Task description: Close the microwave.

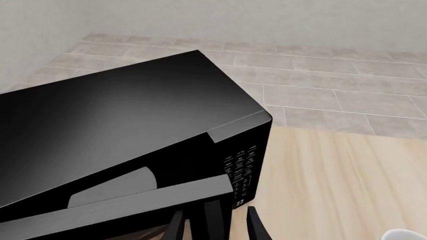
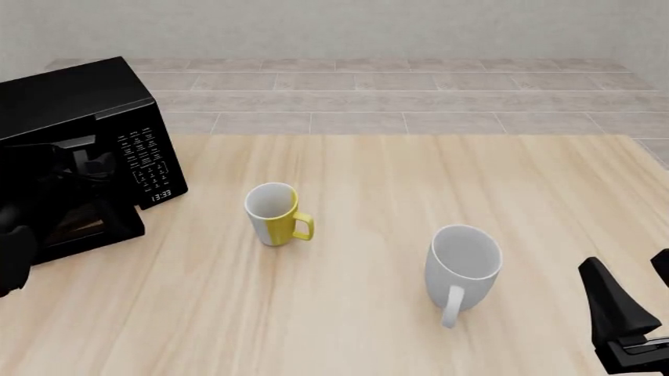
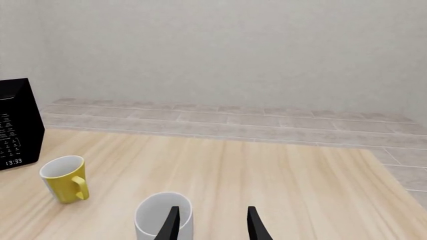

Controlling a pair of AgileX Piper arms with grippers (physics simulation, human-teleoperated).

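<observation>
A glossy black microwave stands at the far left of the pale wooden surface — its white-printed keypad panel and small clock, reading 13:33, face the room. The door hangs slightly ajar — not yet shut.

bright, even light | faint soft shadows | sharp, no blur

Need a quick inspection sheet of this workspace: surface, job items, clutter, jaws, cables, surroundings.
Surface: light wood table.
Job's things: black microwave at far left, door ajar, clock reads 13:33.
Clutter: yellow-and-white mug near centre; white mug to its right, both upright.
Grippers: left gripper at the door's edge, jaws open; right gripper near the white mug, jaws open, empty.
Cables: nothing seen.
Surroundings: tiled floor, plain wall.
</observation>
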